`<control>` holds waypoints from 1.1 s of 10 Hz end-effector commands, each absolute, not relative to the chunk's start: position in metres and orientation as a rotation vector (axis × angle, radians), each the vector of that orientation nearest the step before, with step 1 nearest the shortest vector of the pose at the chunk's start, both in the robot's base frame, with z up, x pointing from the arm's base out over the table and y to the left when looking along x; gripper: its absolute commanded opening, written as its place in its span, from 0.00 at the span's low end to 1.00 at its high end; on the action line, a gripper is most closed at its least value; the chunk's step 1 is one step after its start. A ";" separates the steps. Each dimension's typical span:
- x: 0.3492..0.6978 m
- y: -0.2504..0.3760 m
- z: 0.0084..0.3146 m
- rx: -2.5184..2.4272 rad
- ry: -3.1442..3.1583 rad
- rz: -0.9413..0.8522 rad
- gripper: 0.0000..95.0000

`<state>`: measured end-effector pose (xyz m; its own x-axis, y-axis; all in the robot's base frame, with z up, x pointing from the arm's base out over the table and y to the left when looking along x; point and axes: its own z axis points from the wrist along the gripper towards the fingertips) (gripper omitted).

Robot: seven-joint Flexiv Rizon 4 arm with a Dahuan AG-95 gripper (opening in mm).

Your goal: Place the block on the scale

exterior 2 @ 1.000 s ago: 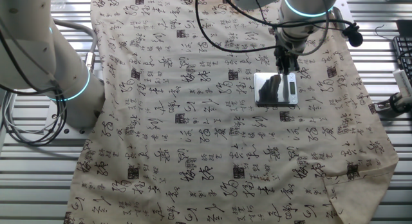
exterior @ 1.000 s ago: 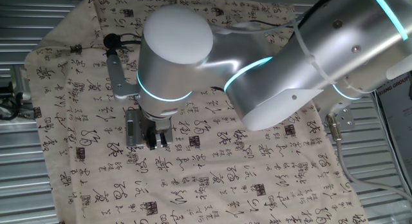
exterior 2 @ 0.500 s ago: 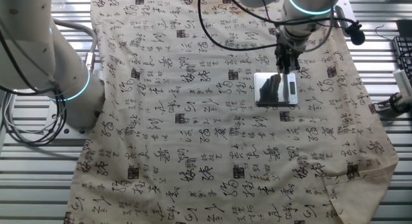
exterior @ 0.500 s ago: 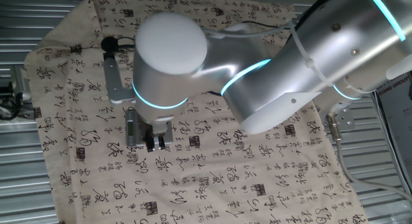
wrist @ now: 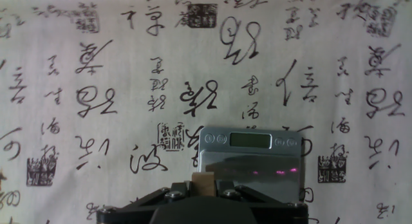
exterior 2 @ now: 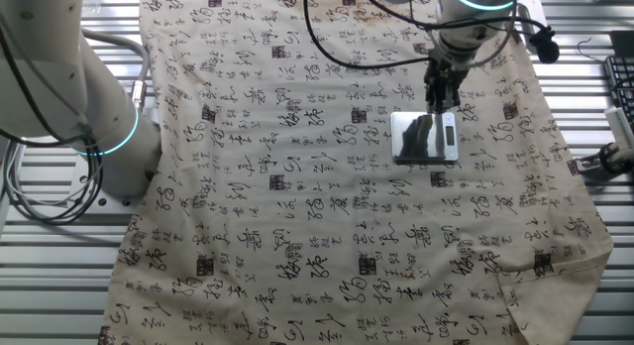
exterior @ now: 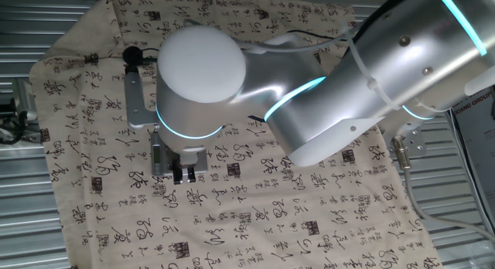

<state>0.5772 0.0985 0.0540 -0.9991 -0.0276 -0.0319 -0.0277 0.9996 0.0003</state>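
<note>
- My tool (wrist: 205, 190) pinches the block (wrist: 204, 183), a small tan cube showing between my fingers at the bottom of the hand view.
- Just beyond the block lies the scale (wrist: 250, 161), flat on the cloth, its display strip along the far edge.
- In the other fixed view my tool (exterior 2: 439, 99) hangs over the scale's (exterior 2: 424, 138) far edge.
- The calligraphy cloth (exterior 2: 297, 186) covers the worktop.

Robot lab: slatted metal table (exterior 2: 59, 286)
</note>
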 end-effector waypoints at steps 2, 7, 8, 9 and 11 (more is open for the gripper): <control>0.577 0.098 0.054 -0.006 3.108 0.000 0.00; 0.577 0.098 0.054 0.006 3.107 0.007 0.00; 0.577 0.098 0.054 0.005 3.107 0.007 0.00; 0.577 0.098 0.055 -0.002 3.108 0.008 0.00; 0.577 0.098 0.056 -0.005 3.115 0.010 0.00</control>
<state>0.5765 0.0982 0.0572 -0.9997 -0.0013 -0.0232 -0.0015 1.0000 0.0087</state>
